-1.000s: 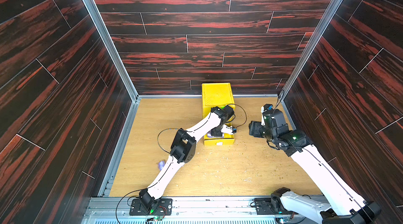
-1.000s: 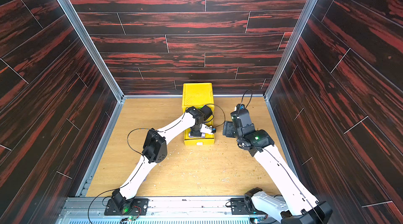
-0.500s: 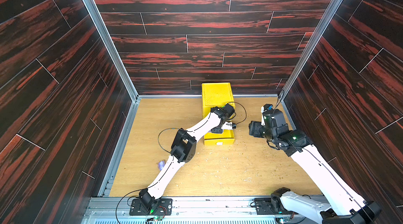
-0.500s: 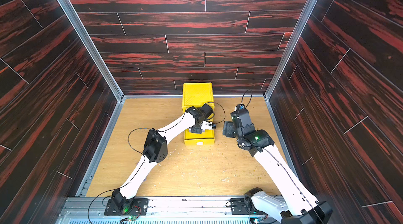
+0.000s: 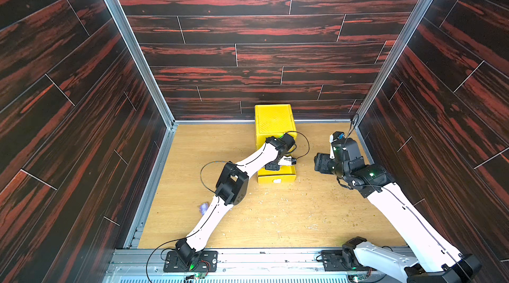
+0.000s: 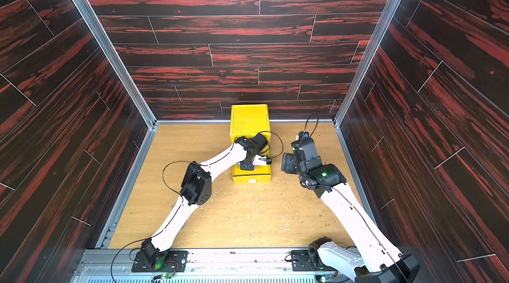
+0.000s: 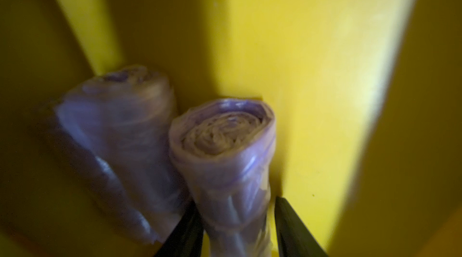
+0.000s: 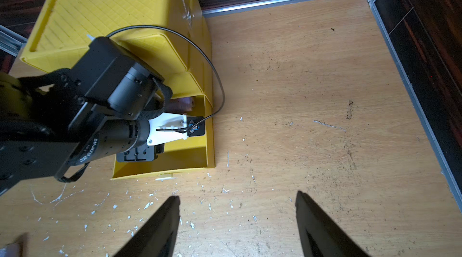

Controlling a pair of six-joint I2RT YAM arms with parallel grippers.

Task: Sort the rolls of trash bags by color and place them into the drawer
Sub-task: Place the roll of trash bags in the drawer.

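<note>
Drawer [image 7: 300,68] open, left end effector [image 7: 235,200] loosening around lilac roll [image 7: 222,140], right end effector [image 8: 237,194] still spread.

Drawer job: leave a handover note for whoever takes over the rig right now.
Left gripper: in the pulled-out bottom drawer, jaws loosely open around a lilac roll; a second roll lies beside it.
Right gripper: open, empty, above the table.
Done: two lilac rolls in the drawer.
To do: the loose purple roll on the table by the left arm; other rolls not in view.
</note>
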